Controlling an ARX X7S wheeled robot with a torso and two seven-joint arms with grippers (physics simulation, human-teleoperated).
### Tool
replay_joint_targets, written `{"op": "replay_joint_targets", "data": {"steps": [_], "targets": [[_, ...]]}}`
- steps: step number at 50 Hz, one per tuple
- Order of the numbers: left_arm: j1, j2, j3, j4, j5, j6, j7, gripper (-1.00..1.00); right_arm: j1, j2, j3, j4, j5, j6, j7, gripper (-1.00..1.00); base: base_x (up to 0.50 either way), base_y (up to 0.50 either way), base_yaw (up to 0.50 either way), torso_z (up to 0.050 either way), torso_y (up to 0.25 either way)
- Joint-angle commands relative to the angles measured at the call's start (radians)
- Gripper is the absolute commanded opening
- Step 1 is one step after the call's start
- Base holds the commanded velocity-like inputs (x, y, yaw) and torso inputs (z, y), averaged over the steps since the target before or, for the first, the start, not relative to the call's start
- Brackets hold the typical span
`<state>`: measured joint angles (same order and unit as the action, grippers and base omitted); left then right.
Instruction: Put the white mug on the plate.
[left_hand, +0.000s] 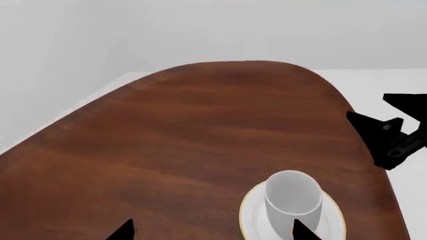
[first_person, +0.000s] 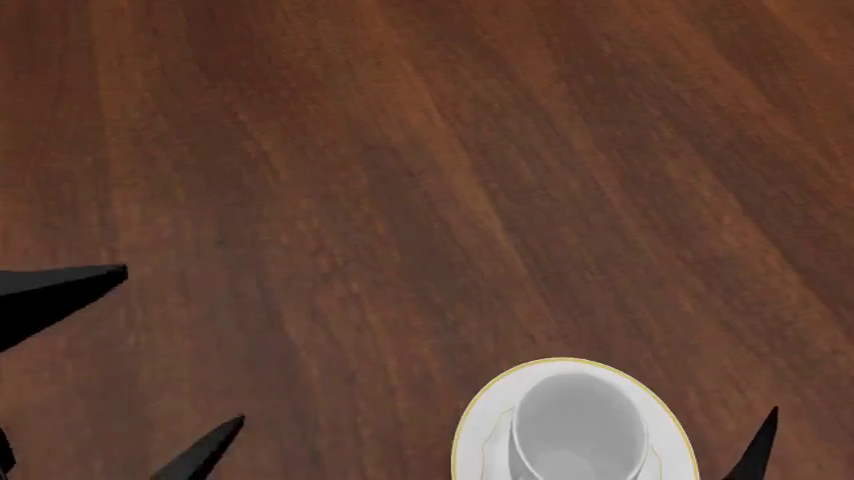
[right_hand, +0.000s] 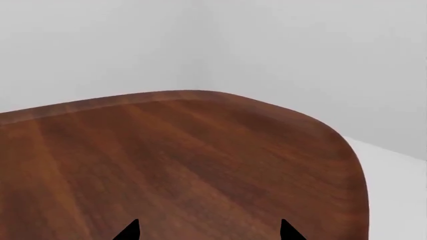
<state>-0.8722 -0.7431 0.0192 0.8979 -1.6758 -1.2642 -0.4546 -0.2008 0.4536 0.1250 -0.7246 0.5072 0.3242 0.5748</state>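
The white mug (first_person: 578, 425) stands upright on the plate (first_person: 483, 440), a white plate with a thin gold rim, at the near edge of the head view. In the left wrist view the mug (left_hand: 292, 196) rests on the same plate (left_hand: 252, 216). My left gripper (first_person: 179, 348) is open and empty, well to the left of the mug and apart from it. Its two black tips frame wood and part of the plate in the left wrist view (left_hand: 212, 231). My right gripper (right_hand: 209, 231) is open over bare table, holding nothing. One of its fingertips (first_person: 761, 445) shows just right of the plate.
The dark brown wooden table (first_person: 400, 180) fills the head view. Its rounded far edge (right_hand: 320, 125) and a pale floor and walls show in the wrist views. The black body of my right arm (left_hand: 393, 135) hangs beside the table's edge, near the plate.
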Motion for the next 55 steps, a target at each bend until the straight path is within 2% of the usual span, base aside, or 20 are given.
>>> {"op": "replay_joint_targets", "data": {"steps": [1, 2, 8, 11, 15, 21, 26, 28, 37, 42, 43, 44, 46, 47, 48, 50, 51, 55], "targets": [[0.245, -0.135, -0.305, 0.111, -0.052, 0.11, -0.012, 1.0, -0.014, 0.004, 0.01, -0.002, 0.004, -0.008, 0.0, 1.0, 0.0, 0.0, 0.0, 0.0, 0.0], [0.266, -0.146, -0.335, 0.114, -0.063, 0.117, -0.013, 1.0, -0.016, 0.004, 0.012, -0.004, 0.005, -0.008, 0.0, 1.0, 0.0, 0.0, 0.0, 0.0, 0.0], [0.455, -0.208, -0.687, 0.144, -0.155, 0.127, -0.013, 1.0, -0.015, 0.006, 0.013, -0.008, 0.008, -0.007, 0.002, 1.0, 0.0, 0.0, 0.0, 0.0, 0.0], [0.535, -0.174, -0.874, 0.147, -0.214, 0.065, -0.004, 1.0, -0.013, 0.004, 0.009, -0.002, 0.006, -0.013, -0.001, 1.0, 0.0, 0.0, 0.0, 0.0, 0.0], [0.576, -0.059, -1.091, 0.146, -0.235, -0.099, 0.06, 1.0, -0.008, 0.004, 0.004, 0.002, 0.006, -0.013, -0.003, 1.0, 0.0, 0.0, 0.0, 0.0, 0.0], [0.586, 0.043, -1.31, 0.145, -0.251, -0.251, 0.156, 1.0, -0.013, 0.006, 0.007, -0.003, 0.008, -0.014, -0.001, 1.0, 0.0, 0.0, 0.0, 0.0, 0.0], [0.623, 0.096, -1.479, 0.149, -0.276, -0.305, 0.236, 1.0, -0.019, 0.004, 0.007, 0.003, 0.007, -0.023, -0.004, 1.0, 0.0, 0.0, 0.0, 0.0, 0.0], [0.641, 0.092, -1.512, 0.149, -0.286, -0.306, 0.228, 1.0, -0.021, 0.003, 0.009, 0.004, 0.007, -0.027, -0.005, 1.0, 0.0, 0.0, 0.0, 0.0, 0.0], [0.735, 0.163, -1.664, 0.149, -0.203, -0.306, 0.384, 1.0, -0.029, 0.001, 0.01, 0.014, 0.005, -0.04, -0.011, 1.0, 0.0, 0.0, 0.0, 0.0, 0.0], [0.768, 0.165, -1.691, 0.149, -0.183, -0.306, 0.401, 1.0, -0.029, 0.004, 0.011, 0.01, 0.008, -0.039, -0.009, 1.0, 0.0, 0.0, 0.0, 0.0, 0.0], [0.918, 0.273, -1.541, 0.149, -0.033, -0.156, 0.551, 1.0, -0.028, 0.005, 0.011, 0.01, 0.007, -0.038, -0.008, 1.0, 0.0, 0.0, 0.0, 0.0, 0.0], [1.068, 0.181, -1.391, 0.066, 0.117, -0.006, 0.531, 1.0, -0.027, 0.005, 0.01, 0.01, 0.007, -0.037, -0.008, 1.0, 0.0, 0.0, 0.0, 0.0, 0.0], [1.368, 0.201, -1.091, 0.084, 0.417, 0.294, 0.542, 1.0, -0.027, 0.006, 0.01, 0.009, 0.007, -0.038, -0.008, 1.0, 0.0, 0.0, 0.0, 0.0, 0.0], [1.518, 0.22, -0.996, 0.082, 0.567, 0.444, 0.559, 1.0, -0.027, 0.006, 0.01, 0.01, 0.007, -0.038, -0.009, 1.0, 0.0, 0.0, 0.0, 0.0, 0.0], [1.644, 0.234, -1.0, 0.081, 0.638, 0.594, 0.57, 1.0, -0.027, 0.006, 0.01, 0.01, 0.007, -0.038, -0.008, 1.0, 0.0, 0.0, 0.0, 0.0, 0.0], [1.637, 0.267, -0.996, 0.069, 0.654, 0.894, 0.594, 1.0, -0.025, 0.007, 0.009, 0.011, 0.008, -0.037, -0.008, 1.0, 0.0, 0.0, 0.0, 0.0, 0.0], [1.634, 0.281, -0.995, 0.063, 0.659, 0.931, 0.605, 1.0, -0.023, 0.01, 0.008, 0.008, 0.008, -0.033, -0.007, 1.0, 0.0, 0.0, 0.0, 0.0, 0.0], [1.629, 0.316, -1.008, 0.058, 0.661, 0.927, 0.635, 1.0, -0.027, 0.019, 0.013, -0.009, 0.013, -0.02, 0.0, 1.0, 0.0, 0.0, 0.0, 0.0, 0.0]]}}
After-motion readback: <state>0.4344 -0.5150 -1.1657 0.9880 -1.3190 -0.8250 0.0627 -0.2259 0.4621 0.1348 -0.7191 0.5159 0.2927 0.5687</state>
